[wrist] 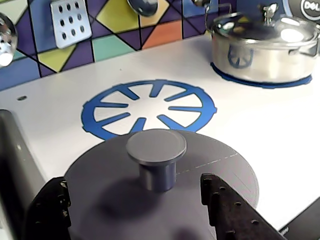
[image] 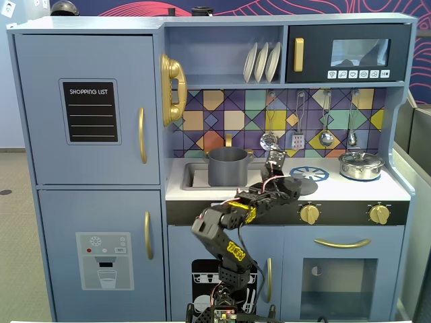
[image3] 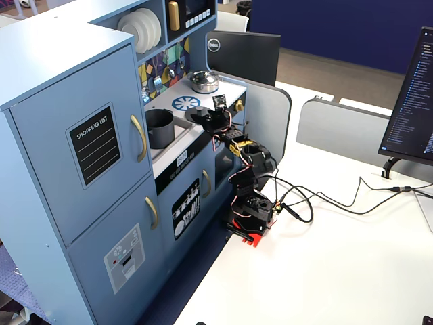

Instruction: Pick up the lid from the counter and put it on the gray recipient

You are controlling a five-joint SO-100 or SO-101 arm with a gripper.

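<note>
In a fixed view, the gray recipient was seen standing upright in the sink recess of the toy kitchen, left of the blue burner print. The shiny silver pot stood at the right end of the white surface. The arm's claw was reached over the front of the surface between recipient and burner print; its opening could not be judged there.

In the wrist view, the lid was shown lying flat on the surface, just in front of the burner print, knob upward. The claw was spread open, one dark finger on each side of the knob and neither touching it. The silver pot stood at the upper right.

In a fixed view from the side, the recipient was seen in the sink, with the claw over the surface beside it and the lid partly visible by it.
</note>
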